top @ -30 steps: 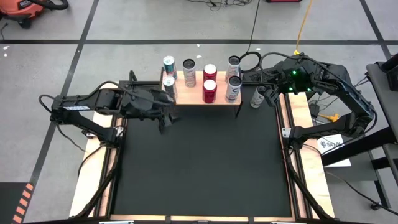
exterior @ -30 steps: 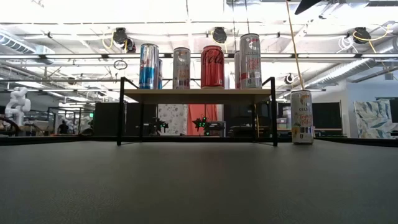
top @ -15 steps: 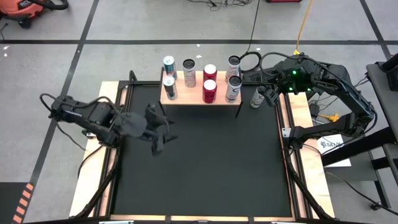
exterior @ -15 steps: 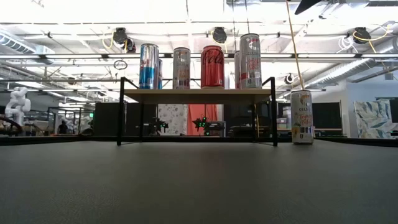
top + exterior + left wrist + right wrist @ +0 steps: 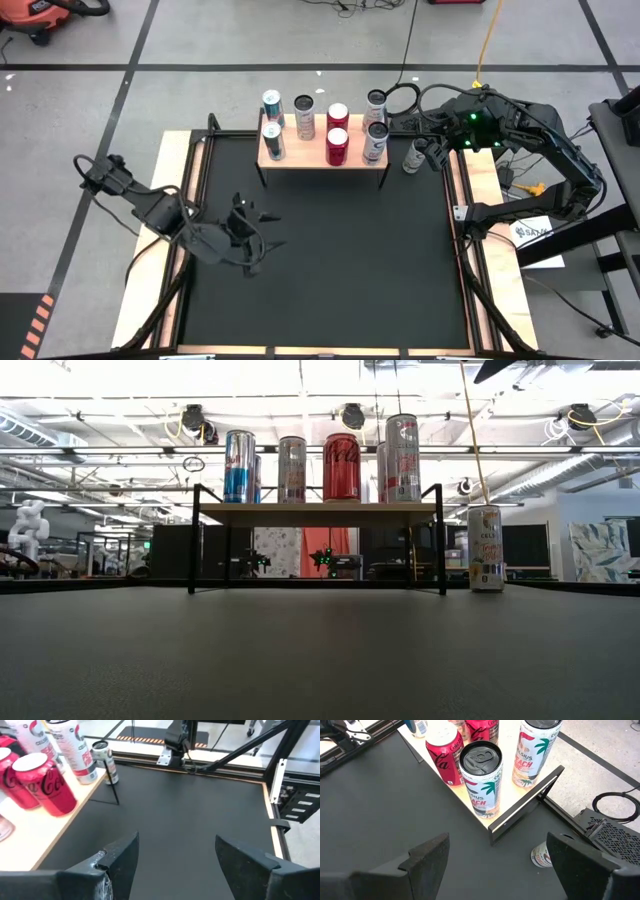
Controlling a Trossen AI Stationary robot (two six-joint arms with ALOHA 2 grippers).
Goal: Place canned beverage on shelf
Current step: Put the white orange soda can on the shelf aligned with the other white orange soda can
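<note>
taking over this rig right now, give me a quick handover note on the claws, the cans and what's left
Left claw: open, empty, over the mat's left-centre, clear of the shelf.
Right claw: open, empty, hovering at the shelf's right end above the loose can.
Shelf: at the mat's far edge, seven cans standing on it in two rows.
Loose can: upright on the mat, just right of the shelf's right legs.
Done: seven cans shelved.
Left: pick up the loose can and set it in the front row's open slot, between the blue can and the red one.

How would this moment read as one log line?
left gripper: open, empty, over mat | right gripper: open above loose can | shelf: seven cans
</note>
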